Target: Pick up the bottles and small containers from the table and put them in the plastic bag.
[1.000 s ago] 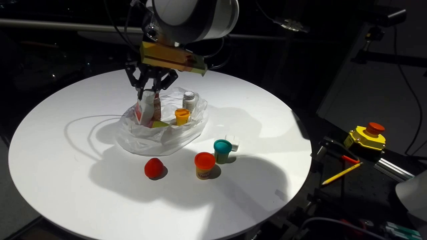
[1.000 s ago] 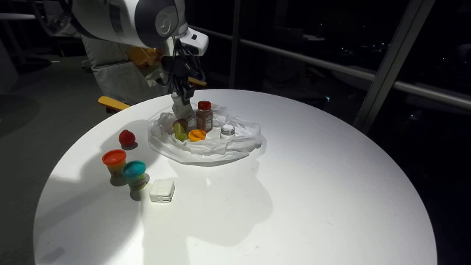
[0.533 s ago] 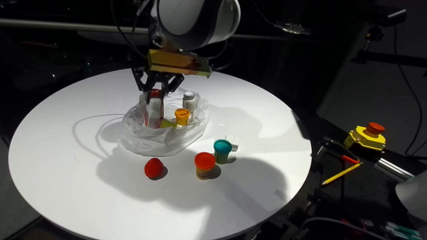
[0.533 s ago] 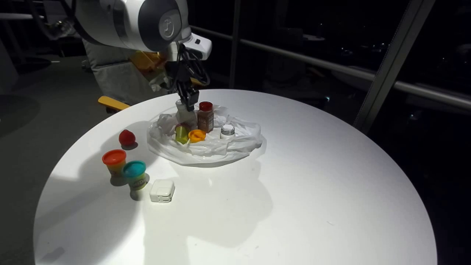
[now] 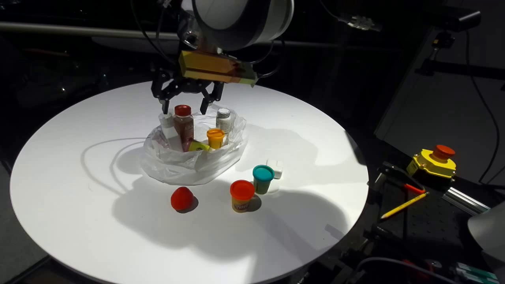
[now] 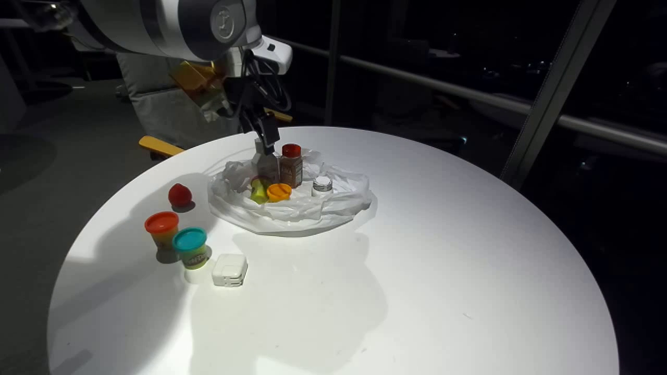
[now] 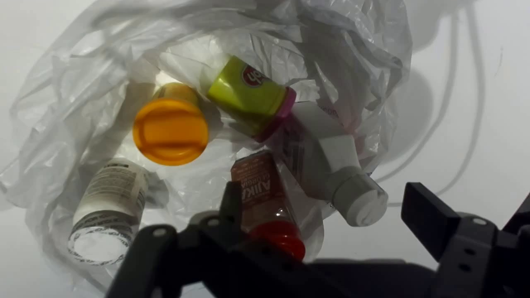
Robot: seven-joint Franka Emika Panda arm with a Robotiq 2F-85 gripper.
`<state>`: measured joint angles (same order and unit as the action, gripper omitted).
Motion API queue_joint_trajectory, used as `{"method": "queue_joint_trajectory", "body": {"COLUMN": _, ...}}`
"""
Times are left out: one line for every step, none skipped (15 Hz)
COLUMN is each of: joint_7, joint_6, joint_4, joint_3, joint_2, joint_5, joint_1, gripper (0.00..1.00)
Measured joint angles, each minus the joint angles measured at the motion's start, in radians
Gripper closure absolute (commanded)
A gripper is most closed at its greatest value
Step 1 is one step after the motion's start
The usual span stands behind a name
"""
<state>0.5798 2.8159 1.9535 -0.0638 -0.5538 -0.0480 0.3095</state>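
Five inside the bag point(image 5: 179, 167): white bottle point(image 7: 333, 159) now among them, leaning beside the red-capped bottle point(image 7: 258, 186).
Gripper point(image 5: 184, 111): spread wide, holding nothing, no longer pinching that white bottle; I judge this drop done.
Red cap point(image 5: 182, 110): near the fingers, contact unclear; I should rise before swinging.
Red pot point(image 5: 242, 195) and teal pot point(image 5: 263, 179): on the table point(image 6: 443, 250) near each other, likely my next picks.
Charger point(image 6: 229, 270): just beside the teal pot, less finger room there.
Table edge: apart from both pots.
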Motion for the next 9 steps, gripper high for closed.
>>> {"method": "queue_joint_trajectory", "body": {"joint_7": 0.001, "joint_6": -0.001, "joint_4": 0.028, "joint_3": -0.008, "joint_2": 0.027, "joint_5": 0.006, "joint_1": 0.009, "gripper": 0.0}}
{"method": "queue_joint_trajectory", "body": {"joint_7": 0.005, "joint_6": -0.007, "joint_4": 0.06, "joint_3": -0.024, "joint_2": 0.056, "joint_5": 0.017, "joint_1": 0.023, "gripper": 0.0}}
{"method": "queue_joint_trajectory", "body": {"joint_7": 0.014, "joint_6": -0.022, "joint_4": 0.095, "joint_3": -0.042, "joint_2": 0.087, "joint_5": 0.036, "joint_1": 0.039, "gripper": 0.0}}
{"method": "queue_joint_trajectory", "body": {"joint_7": 0.029, "joint_6": -0.046, "joint_4": 0.131, "joint_3": -0.062, "joint_2": 0.119, "joint_5": 0.062, "joint_1": 0.054, "gripper": 0.01}}
{"method": "queue_joint_trajectory", "body": {"joint_7": 0.051, "joint_6": -0.074, "joint_4": 0.166, "joint_3": -0.08, "joint_2": 0.15, "joint_5": 0.094, "joint_1": 0.069, "gripper": 0.0}}
{"method": "queue_joint_trajectory", "body": {"joint_7": 0.077, "joint_6": -0.11, "joint_4": 0.2, "joint_3": -0.095, "joint_2": 0.183, "joint_5": 0.13, "joint_1": 0.08, "gripper": 0.0}}
{"method": "queue_joint_trajectory", "body": {"joint_7": 0.099, "joint_6": -0.148, "joint_4": 0.232, "joint_3": -0.1, "joint_2": 0.215, "joint_5": 0.165, "joint_1": 0.082, "gripper": 0.0}}
{"method": "queue_joint_trajectory", "body": {"joint_7": 0.112, "joint_6": -0.186, "joint_4": 0.262, "joint_3": -0.101, "joint_2": 0.243, "joint_5": 0.191, "joint_1": 0.08, "gripper": 0.0}}
{"method": "queue_joint_trajectory", "body": {"joint_7": 0.113, "joint_6": -0.22, "joint_4": 0.289, "joint_3": -0.095, "joint_2": 0.267, "joint_5": 0.203, "joint_1": 0.072, "gripper": 0.0}}
